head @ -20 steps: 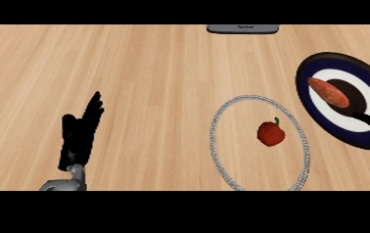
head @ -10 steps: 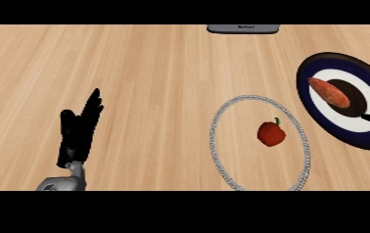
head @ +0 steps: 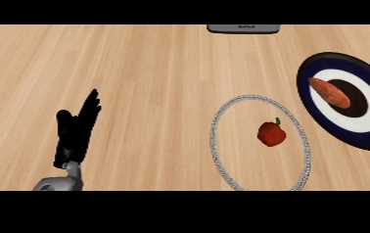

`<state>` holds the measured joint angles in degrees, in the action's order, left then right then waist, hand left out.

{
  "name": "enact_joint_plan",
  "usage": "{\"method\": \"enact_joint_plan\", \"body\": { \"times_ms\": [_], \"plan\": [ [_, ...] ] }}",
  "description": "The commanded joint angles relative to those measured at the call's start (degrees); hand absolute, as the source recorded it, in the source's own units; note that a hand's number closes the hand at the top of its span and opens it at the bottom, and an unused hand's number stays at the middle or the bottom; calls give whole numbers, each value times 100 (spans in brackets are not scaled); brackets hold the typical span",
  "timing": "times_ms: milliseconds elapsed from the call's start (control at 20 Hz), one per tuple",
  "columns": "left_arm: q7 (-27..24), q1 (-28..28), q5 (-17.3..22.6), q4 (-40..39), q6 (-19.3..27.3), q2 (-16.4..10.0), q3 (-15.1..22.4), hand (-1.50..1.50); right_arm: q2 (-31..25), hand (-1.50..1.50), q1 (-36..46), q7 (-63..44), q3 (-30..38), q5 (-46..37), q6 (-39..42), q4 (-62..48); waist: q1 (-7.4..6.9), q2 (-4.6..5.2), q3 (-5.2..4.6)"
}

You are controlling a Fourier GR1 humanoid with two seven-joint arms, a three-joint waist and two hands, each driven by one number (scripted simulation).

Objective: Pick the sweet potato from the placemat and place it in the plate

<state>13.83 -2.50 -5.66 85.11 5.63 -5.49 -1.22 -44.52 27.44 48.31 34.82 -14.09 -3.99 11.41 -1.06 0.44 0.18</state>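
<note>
One hand is in view: the robot's black left hand [head: 74, 136], at the near left of the light wooden surface [head: 159, 70]. It rises from a grey wrist at the near edge, with its fingers [head: 90, 107] straight, pressed close together and pointing to the far side, and its thumb apart on the left. It holds nothing and touches no object. The right hand does not show. The long orange-red sweet potato [head: 330, 93] lies at the far right on the round placemat of dark blue with a white ring and dark centre [head: 321, 110], which the right edge cuts off. It lies slantwise, partly over the dark centre. Just left of the placemat and nearer is the round clear plate with a grey beaded rim [head: 215, 134]. Inside it, right of centre, sits a small red fruit with a green stem [head: 271, 133]. A flat grey object [head: 243, 28] lies at the far edge, partly cut off. The sweet potato and the left hand are well apart.
</note>
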Motion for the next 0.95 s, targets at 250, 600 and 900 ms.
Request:
{"method": "enact_joint_plan", "body": {
  "times_ms": [250,600,900],
  "plan": [
    [101,-160,-79,-14,43,18,4,0,-307,-150,-176,194,188,271,99,-182,-12,9,7],
    [-33,253,-130,207,41,215,246,0,-330,-150,-303,216,359,458,-304,-222,-39,10,10],
    [-37,-109,-117,-54,109,113,13,0,-611,-150,-488,133,387,477,-218,-317,-38,26,17]
  ]
}}
